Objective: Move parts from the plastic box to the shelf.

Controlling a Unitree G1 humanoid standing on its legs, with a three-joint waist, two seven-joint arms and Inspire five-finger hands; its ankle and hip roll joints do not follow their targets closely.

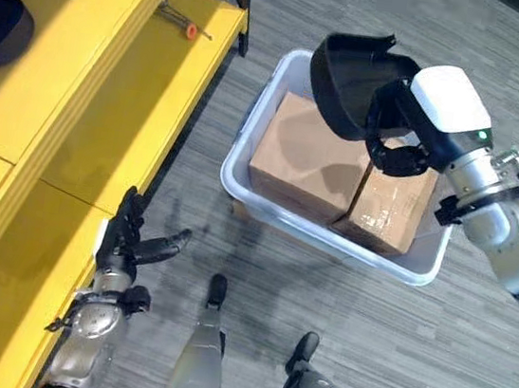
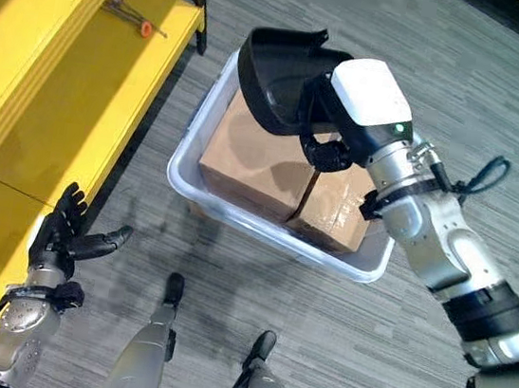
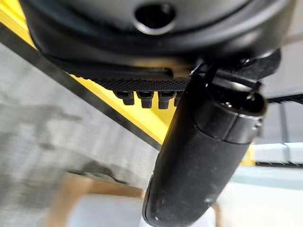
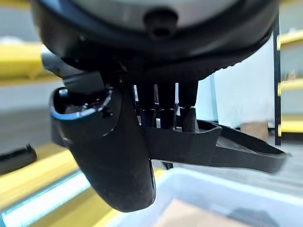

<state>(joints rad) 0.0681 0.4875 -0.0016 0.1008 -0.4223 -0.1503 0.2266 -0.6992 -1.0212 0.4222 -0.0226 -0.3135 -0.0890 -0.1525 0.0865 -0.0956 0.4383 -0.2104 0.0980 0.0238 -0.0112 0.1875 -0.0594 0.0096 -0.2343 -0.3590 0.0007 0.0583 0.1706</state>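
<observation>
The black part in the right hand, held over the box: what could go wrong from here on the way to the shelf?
1. The right hand pinches the black part at one edge only, so most of it overhangs; it may twist or slip back into the plastic box.
2. The yellow shelf lies on the left side, by the open left hand; the carry crosses the box wall and could clip it.
</observation>
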